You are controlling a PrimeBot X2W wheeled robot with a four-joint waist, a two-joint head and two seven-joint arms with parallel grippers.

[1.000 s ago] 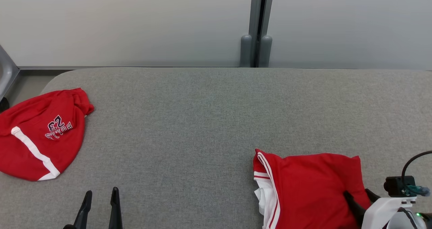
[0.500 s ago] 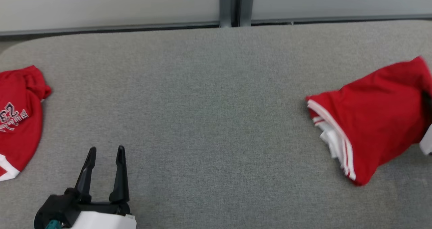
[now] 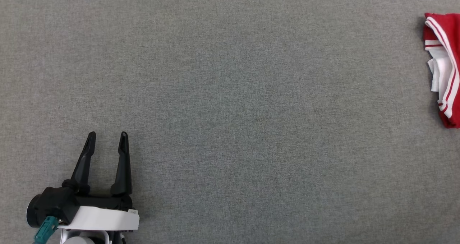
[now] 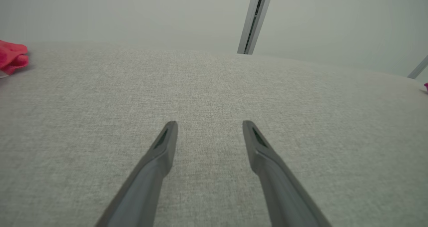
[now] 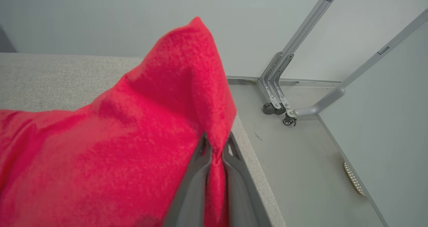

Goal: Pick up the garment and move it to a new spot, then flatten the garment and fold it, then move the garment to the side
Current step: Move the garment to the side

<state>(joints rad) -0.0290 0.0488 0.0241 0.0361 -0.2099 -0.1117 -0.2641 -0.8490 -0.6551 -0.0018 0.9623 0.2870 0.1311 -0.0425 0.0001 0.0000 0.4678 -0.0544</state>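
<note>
Where pinched tight between fingers of right gripper: folded red fabric garment with white stripes, at 2 o'clock on grey cloth table, long axis 12-to-6. Well apart from left gripper at 7 o'clock, fingers spread.

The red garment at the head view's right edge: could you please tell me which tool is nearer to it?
Right. The right tool is shut on a fold of the red garment; the left tool hangs open over the grey table, far from it.

Even bright diffuse light; soft faint shadows; wrist views wide-angle curved, slightly hazy.
</note>
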